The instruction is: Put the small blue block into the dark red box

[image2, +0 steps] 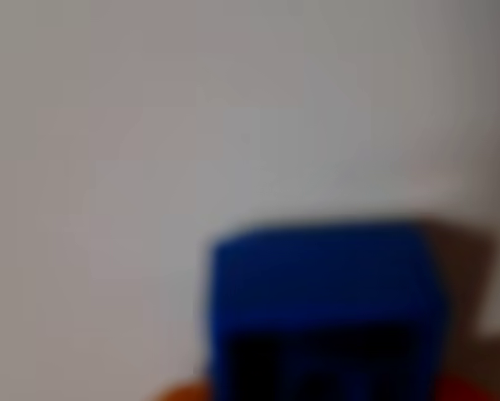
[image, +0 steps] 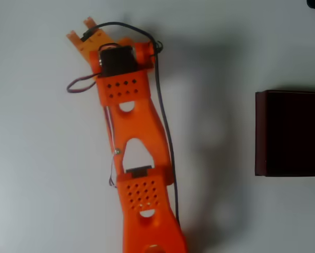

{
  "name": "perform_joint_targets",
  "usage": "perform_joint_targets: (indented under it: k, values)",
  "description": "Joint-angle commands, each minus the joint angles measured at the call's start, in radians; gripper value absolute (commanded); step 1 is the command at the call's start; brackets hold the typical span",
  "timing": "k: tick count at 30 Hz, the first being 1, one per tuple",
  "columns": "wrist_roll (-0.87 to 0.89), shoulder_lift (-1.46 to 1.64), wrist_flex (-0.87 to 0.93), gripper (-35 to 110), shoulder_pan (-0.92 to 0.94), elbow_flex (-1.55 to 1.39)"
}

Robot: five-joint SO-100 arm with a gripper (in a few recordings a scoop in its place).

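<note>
In the overhead view we see the orange arm (image: 134, 158) stretched up the white tabletop (image: 36, 158), its pincer (image: 82, 30) at the upper left, well apart from the box (image: 260, 132) at the right edge. The box sits upright, its dark interior open to the camera. In the wrist view the block (image2: 325, 292) looms large and blurred at the bottom centre, right up against the camera, with slivers of orange (image2: 179, 391) at either side of its base. We cannot tell whether the pincer grips the block or merely stands around it. From above, the block is hidden beneath the pincer.
</note>
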State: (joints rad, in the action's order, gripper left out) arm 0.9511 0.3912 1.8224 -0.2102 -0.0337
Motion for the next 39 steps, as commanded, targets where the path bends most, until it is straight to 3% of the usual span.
perform_joint_targets:
  k: [1, 6, 12, 20, 24, 28, 37, 39]
  values:
    - [-0.002, 0.021, 0.017, 0, -0.011, 0.055]
    - [-0.037, 0.078, 0.018, 0, 0.009, -0.011]
    - [-0.155, 0.502, 0.018, 0, 0.133, -0.445]
    - [-0.468, 1.158, 0.011, 0, 0.581, -0.966]
    - [-0.566, 1.348, -0.121, 0, 0.839, -1.235]
    - [-0.609, 1.365, -0.327, 0, 0.971, -1.474]
    - [-0.583, 1.098, -0.537, 0, 0.910, -1.560]
    - [-0.566, 1.057, -0.548, 14, 0.894, -1.554]
